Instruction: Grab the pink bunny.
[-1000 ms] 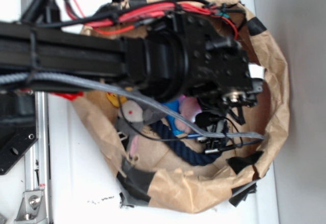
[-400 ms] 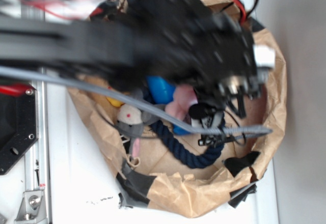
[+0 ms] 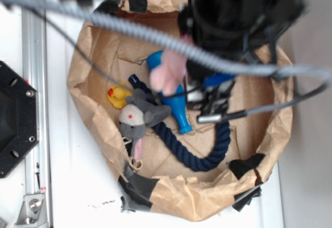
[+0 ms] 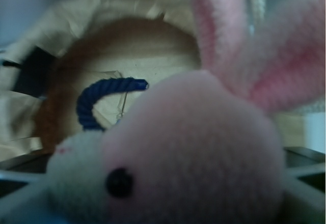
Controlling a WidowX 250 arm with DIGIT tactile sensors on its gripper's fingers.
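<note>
The pink bunny (image 3: 169, 72) hangs over the middle of the brown paper basket (image 3: 202, 203), lifted off the toys below. In the wrist view its head, black eye and two long ears fill the frame (image 4: 204, 147). My gripper (image 3: 188, 62) is the blurred black mass at the top, close to the camera. It is shut on the bunny, and its fingertips are hidden by the plush. Pale finger edges (image 4: 20, 193) show at the lower corners of the wrist view.
In the basket lie a grey plush animal (image 3: 138, 120), a yellow rubber duck (image 3: 117, 95), a blue plastic bottle shape (image 3: 176, 109) and a navy rope (image 3: 205, 155). Grey and black cables (image 3: 129, 28) cross the view. A black plate (image 3: 13, 124) and a metal rail (image 3: 33, 72) stand at the left.
The arm has risen towards the camera and shifted up and right. The bunny has come up with it, off the pile, uncovering the blue shape and rope.
</note>
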